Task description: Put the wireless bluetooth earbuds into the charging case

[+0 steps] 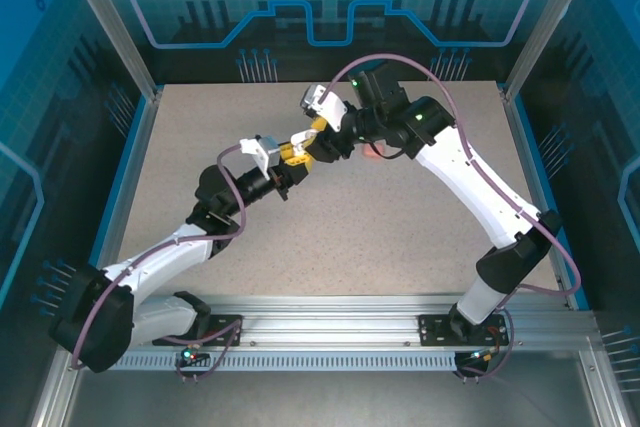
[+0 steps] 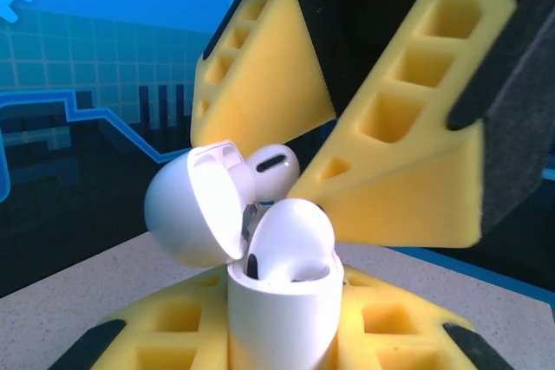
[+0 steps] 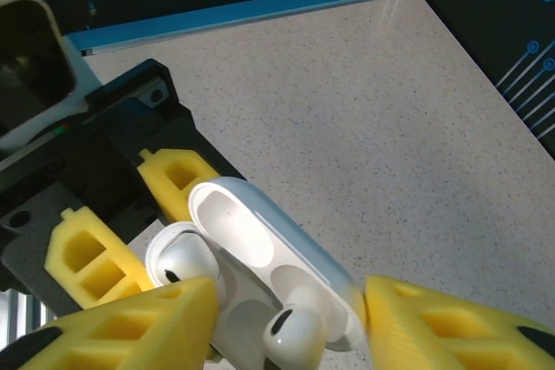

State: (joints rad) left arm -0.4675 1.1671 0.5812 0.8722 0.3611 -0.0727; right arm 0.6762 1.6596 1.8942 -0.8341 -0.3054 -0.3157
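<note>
My left gripper (image 1: pixel 291 155) clamps the charging case (image 2: pixel 286 309), the right gripper (image 1: pixel 310 133) is opening right at it; I fear its finger may knock the unseated white earbud (image 3: pixel 295 335) out.

L gripper (image 1: pixel 292 157) by R gripper (image 1: pixel 312 133), over table (image 1: pixel 400 237)

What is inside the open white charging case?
One white earbud and another earbud sit in the charging case, by its open lid. The case walls cover only one stem, so how deep that earbud sits cannot be seen.
</note>
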